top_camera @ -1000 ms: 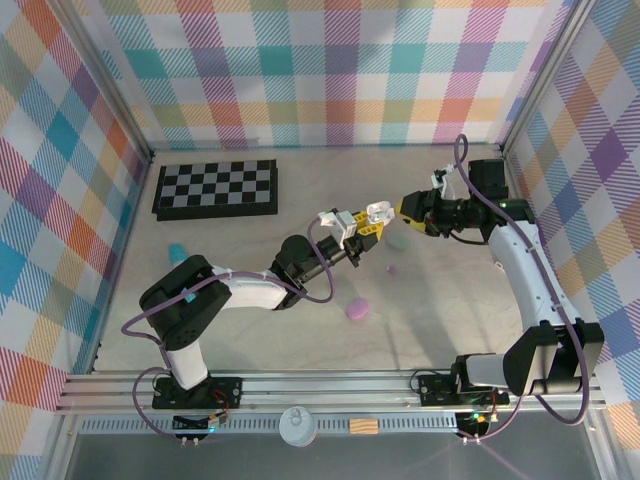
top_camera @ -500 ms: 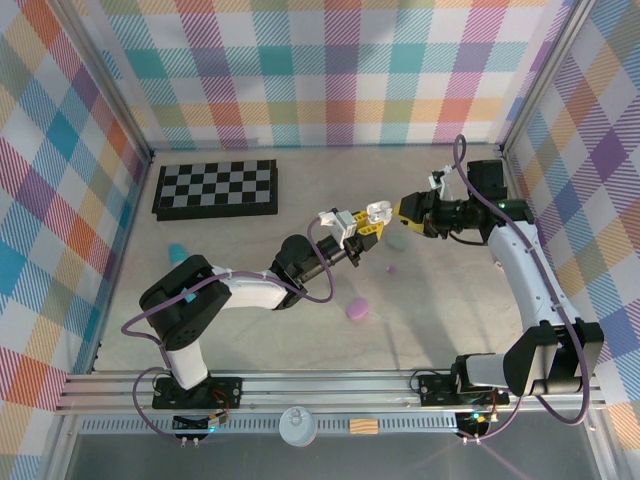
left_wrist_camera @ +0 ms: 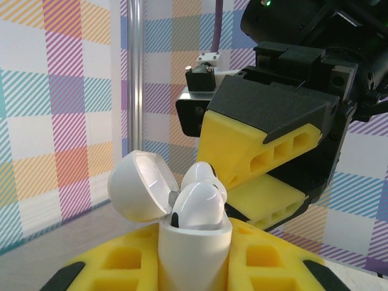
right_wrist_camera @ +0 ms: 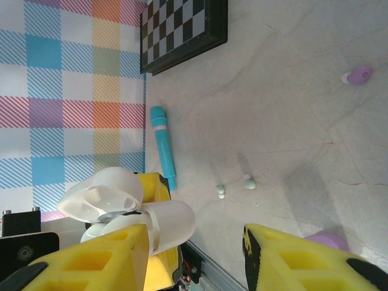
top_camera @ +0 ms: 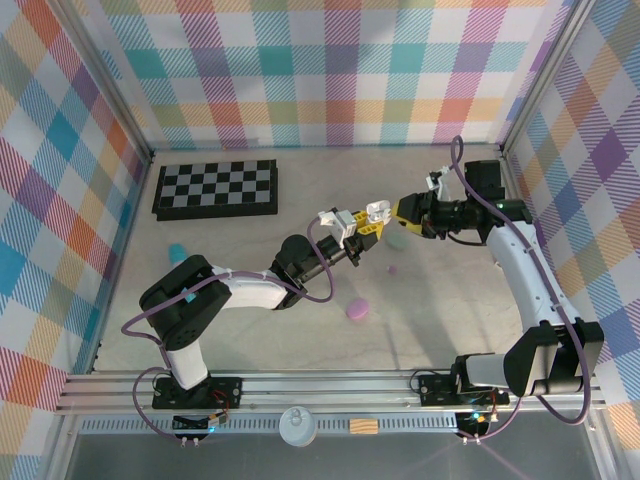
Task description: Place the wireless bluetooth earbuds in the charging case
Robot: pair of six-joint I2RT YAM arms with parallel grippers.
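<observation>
left gripper clamped on white pebble-shaped plastic charging case, lid open, held up mid-scene. two glossy white earbuds sit proud in case mouth. right gripper just right, jaws apart, empty. buds likely light, hard, slippery: pinch rounded head gently.

A glossy white pebble-shaped charging case stands upright, clamped in the left claw, lid swung open. Two white earbuds sit in it, perhaps not fully seated. Two tiny pale buds and one purple bud lie loose on the table, well apart from that claw.
</observation>
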